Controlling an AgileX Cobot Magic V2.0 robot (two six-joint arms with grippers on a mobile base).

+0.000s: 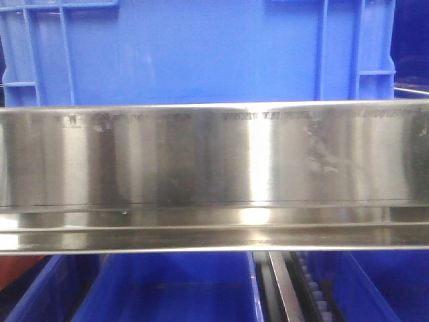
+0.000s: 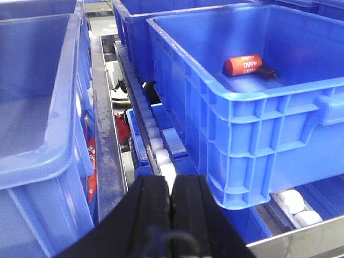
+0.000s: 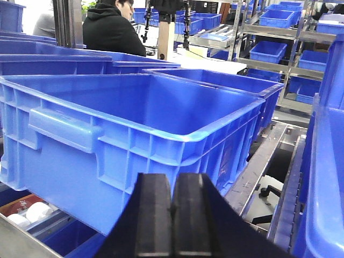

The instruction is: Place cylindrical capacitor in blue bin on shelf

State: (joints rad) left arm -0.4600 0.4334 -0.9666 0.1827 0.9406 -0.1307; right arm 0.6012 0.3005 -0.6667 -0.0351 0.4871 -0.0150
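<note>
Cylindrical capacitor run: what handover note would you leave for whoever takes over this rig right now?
Left claw: shut, empty.
Right claw: shut, empty.
The blue bin on the shelf holds a red cylinder, the capacitor, with a small dark piece at its end.
Done: likely the placing, since neither claw carries anything.
Left: verify the capacitor.

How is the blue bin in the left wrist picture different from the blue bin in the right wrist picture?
The blue plastic bin in the left wrist view holds a red cylinder with white numbers; the blue plastic bin in the right wrist view shows no contents, though its floor is hidden. The first sits on white rollers; the second's underside is hidden. Both are ribbed, open-topped and blue.
</note>
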